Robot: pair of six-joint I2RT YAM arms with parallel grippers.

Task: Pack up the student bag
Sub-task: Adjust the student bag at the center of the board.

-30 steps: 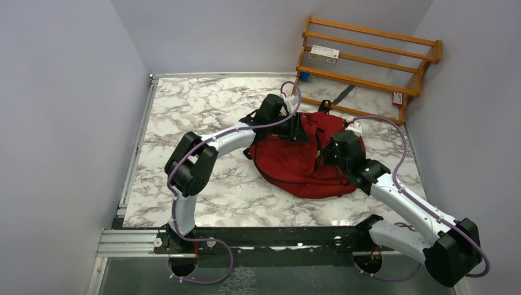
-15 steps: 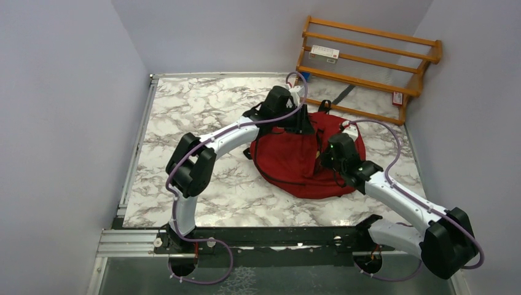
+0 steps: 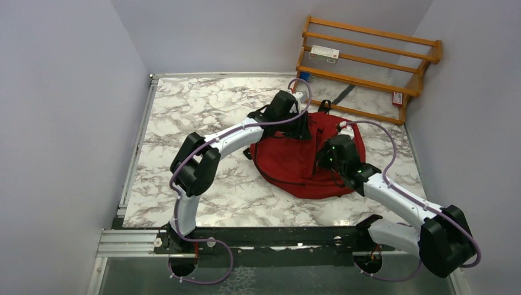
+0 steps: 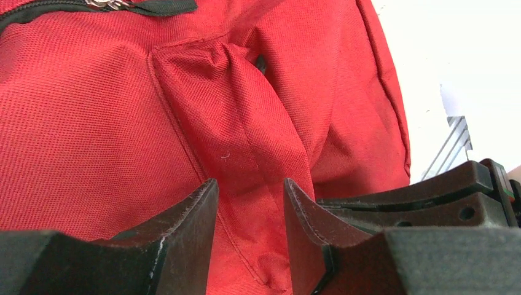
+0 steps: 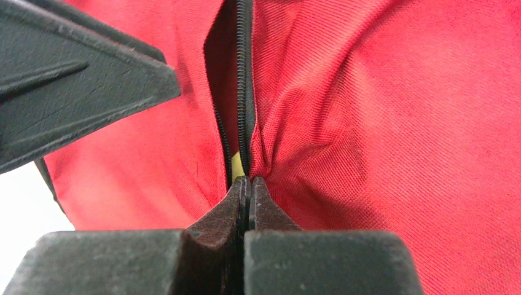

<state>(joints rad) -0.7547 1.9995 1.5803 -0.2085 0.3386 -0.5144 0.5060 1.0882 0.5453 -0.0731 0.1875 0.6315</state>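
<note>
While the bag [image 3: 289,169], red coarse-woven cloth, is lying slumped just right of the middle of the marbled table [image 3: 184,117], the right claw [image 5: 247,179] is sitting clenched at its black toothed zip [image 5: 244,92], further inward than a second ago. The left claw [image 4: 246,184] is standing released, wider than before, straddling a cloth fold [image 4: 246,123].
</note>
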